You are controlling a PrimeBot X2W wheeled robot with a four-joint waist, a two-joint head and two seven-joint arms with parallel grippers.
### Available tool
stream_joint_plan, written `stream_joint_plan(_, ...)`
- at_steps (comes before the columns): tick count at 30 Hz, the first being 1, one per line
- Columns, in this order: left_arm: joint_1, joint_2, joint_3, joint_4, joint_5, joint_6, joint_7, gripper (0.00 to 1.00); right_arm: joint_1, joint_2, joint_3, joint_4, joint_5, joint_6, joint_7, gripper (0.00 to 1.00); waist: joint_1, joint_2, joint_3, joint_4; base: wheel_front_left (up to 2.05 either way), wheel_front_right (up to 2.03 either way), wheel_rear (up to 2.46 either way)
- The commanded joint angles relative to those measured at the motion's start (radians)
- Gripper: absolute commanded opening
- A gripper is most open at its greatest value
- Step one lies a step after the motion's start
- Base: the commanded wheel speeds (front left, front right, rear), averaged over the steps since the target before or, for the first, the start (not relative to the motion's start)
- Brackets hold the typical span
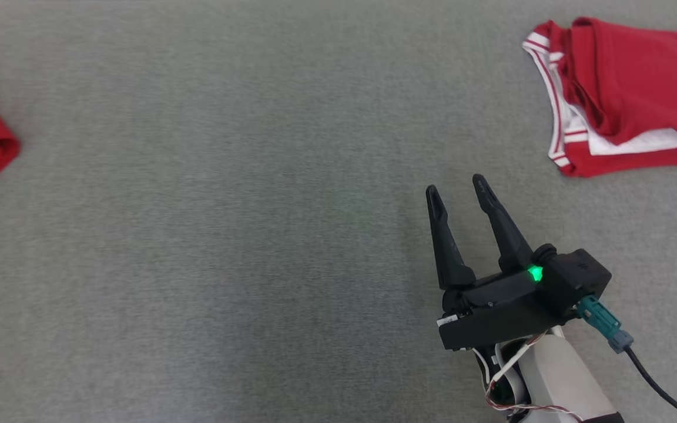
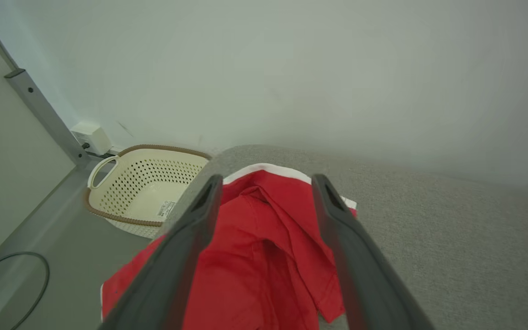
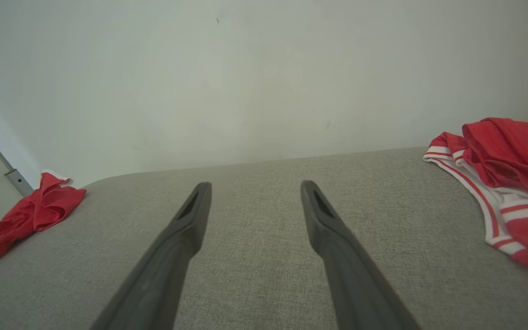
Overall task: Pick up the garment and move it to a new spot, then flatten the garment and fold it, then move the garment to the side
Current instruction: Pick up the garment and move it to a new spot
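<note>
Both sets of jaws stand wide apart, holding nothing. The left gripper [image 2: 266,181] hangs over the crumpled red garment [image 2: 255,256] at nine o'clock on the grey surface [image 1: 256,235], with the right gripper [image 1: 456,185] at five. Soft, light and floppy, I'd say: pinch a bunched fold.

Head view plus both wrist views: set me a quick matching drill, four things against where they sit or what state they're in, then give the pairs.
Things:
1. crumpled red garment
2. red-and-white garment
3. basket
4. right gripper

Places or states:
A. on the floor beside the grey surface
B. open, above bare grey fabric
C. at the far right of the surface
D. at the surface's left edge

Pairs: 1-D; 2-C; 3-A; 4-B
</note>
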State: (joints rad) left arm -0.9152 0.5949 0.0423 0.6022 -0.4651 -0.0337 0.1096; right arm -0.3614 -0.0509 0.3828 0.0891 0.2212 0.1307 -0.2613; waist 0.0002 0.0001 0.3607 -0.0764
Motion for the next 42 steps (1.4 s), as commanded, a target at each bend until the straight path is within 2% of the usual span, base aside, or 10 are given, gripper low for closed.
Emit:
stream_joint_plan(1,-0.019,0.011,-0.006,0.021,-0.005,-0.002,0.009,1.00,-0.010,0.001,0.001,-0.004,0.006,0.000,-0.004,1.00,-0.0002,-0.0001,0.061,-0.063,0.00,0.00,0.00)
stream_joint_plan(12,-0.091,0.052,-0.059,0.214,0.026,-0.003,0.120,1.00,-0.013,0.001,0.007,-0.030,0.003,0.000,-0.004,1.00,-0.0002,-0.0001,0.085,-0.086,0.00,0.00,0.00)
stream_joint_plan(18,-0.101,0.044,-0.091,0.323,0.013,0.005,0.327,1.00,-0.015,0.000,0.000,-0.023,-0.004,0.000,-0.003,1.00,-0.0002,-0.0001,0.080,-0.083,0.00,0.00,0.00)
stream_joint_plan(23,-0.107,0.038,-0.096,0.342,-0.006,0.017,0.406,1.00,-0.006,0.000,-0.002,-0.024,-0.009,0.000,-0.003,1.00,-0.0002,-0.0001,0.075,-0.079,0.00,0.00,0.00)
stream_joint_plan(27,-0.106,0.035,-0.100,0.338,-0.012,0.017,0.412,1.00,-0.002,0.000,0.000,-0.021,-0.010,0.000,-0.003,1.00,-0.0002,-0.0001,0.072,-0.077,0.00,0.00,0.00)
stream_joint_plan(28,-0.103,0.035,-0.103,0.336,-0.011,0.016,0.413,0.87,-0.002,0.000,0.001,-0.020,-0.011,0.000,-0.003,1.00,-0.0002,-0.0001,0.071,-0.076,0.00,0.00,0.00)
stream_joint_plan(29,-0.100,0.037,-0.102,0.330,-0.011,0.016,0.400,0.46,-0.001,0.000,0.001,-0.020,-0.012,0.000,-0.003,1.00,-0.0002,-0.0001,0.070,-0.076,0.00,0.00,0.00)
stream_joint_plan(30,-0.097,0.037,-0.100,0.324,-0.011,0.018,0.389,0.00,-0.002,0.000,0.001,-0.019,-0.012,0.000,-0.003,1.00,-0.0002,-0.0001,0.069,-0.075,0.00,0.00,0.00)
stream_joint_plan(42,-0.120,0.012,-0.133,0.277,0.010,-0.034,0.203,0.00,0.027,0.000,-0.021,0.005,-0.027,0.000,-0.003,1.00,-0.0002,-0.0001,-0.002,-0.032,0.00,0.00,0.00)
